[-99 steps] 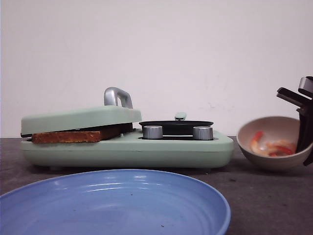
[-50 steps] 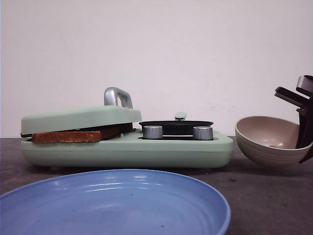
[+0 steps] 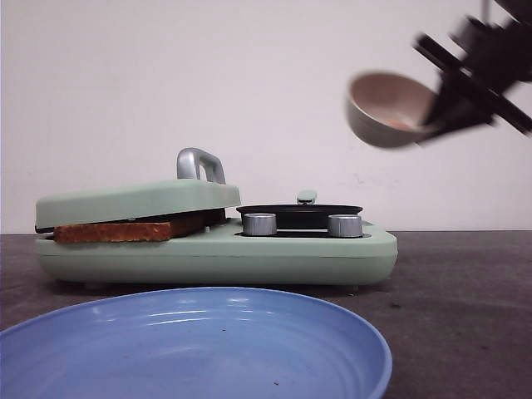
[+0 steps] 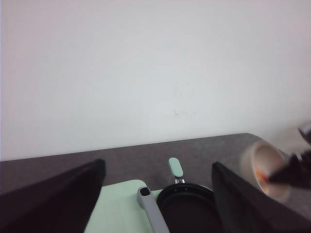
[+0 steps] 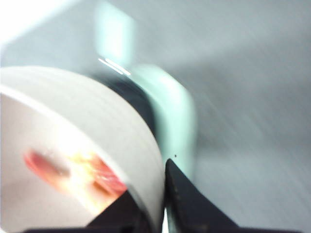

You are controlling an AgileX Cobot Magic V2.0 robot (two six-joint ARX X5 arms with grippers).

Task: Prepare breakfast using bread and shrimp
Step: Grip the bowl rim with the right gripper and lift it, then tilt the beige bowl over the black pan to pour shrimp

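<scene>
The right gripper (image 3: 445,116) is clamped on the rim of a beige round bowl (image 3: 389,108), one finger inside the wall and one outside — the bowl hangs tilted in the air, above and to the right of the pale green countertop breakfast maker (image 3: 216,249). Pink-orange shrimp (image 5: 73,174) lie inside the bowl, blurred. A toasted brown slice of bread (image 3: 125,230) sits pinched under the appliance's green hinged lid (image 3: 137,199), its crust edge poking out at the front. Beside the lid, a small black frying pan (image 3: 299,211) rests on the appliance's right half, behind two silver knobs (image 3: 259,224). A wide blue plate (image 3: 191,349) fills the foreground. The left gripper (image 4: 158,204) stands wide open and holds nothing, above the appliance.
</scene>
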